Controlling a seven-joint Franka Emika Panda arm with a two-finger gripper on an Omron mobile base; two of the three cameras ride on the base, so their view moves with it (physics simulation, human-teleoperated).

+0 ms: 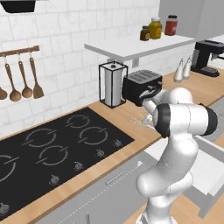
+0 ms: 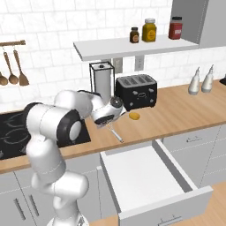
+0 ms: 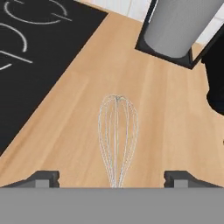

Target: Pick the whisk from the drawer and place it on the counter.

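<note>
The whisk (image 3: 117, 135) of thin silvery wires lies on the wooden counter (image 3: 78, 113), its wire head pointing toward the paper towel holder. In the right base view the whisk (image 2: 116, 134) rests near the counter's (image 2: 176, 115) front edge, just below my gripper (image 2: 108, 124). My gripper (image 3: 112, 178) is open. Its fingertips (image 3: 43, 177) stand wide apart on either side of the whisk's handle end without touching it. The whisk (image 1: 139, 120) shows faintly beside my arm. The drawer (image 2: 145, 174) stands pulled out below, its white inside bare.
A black toaster (image 2: 136, 92) and a paper towel holder (image 2: 101, 79) stand behind the whisk. A small yellow lump (image 2: 134, 116) lies to its right. The black cooktop (image 2: 11, 126) is to the left. Two shakers (image 2: 194, 84) stand far right.
</note>
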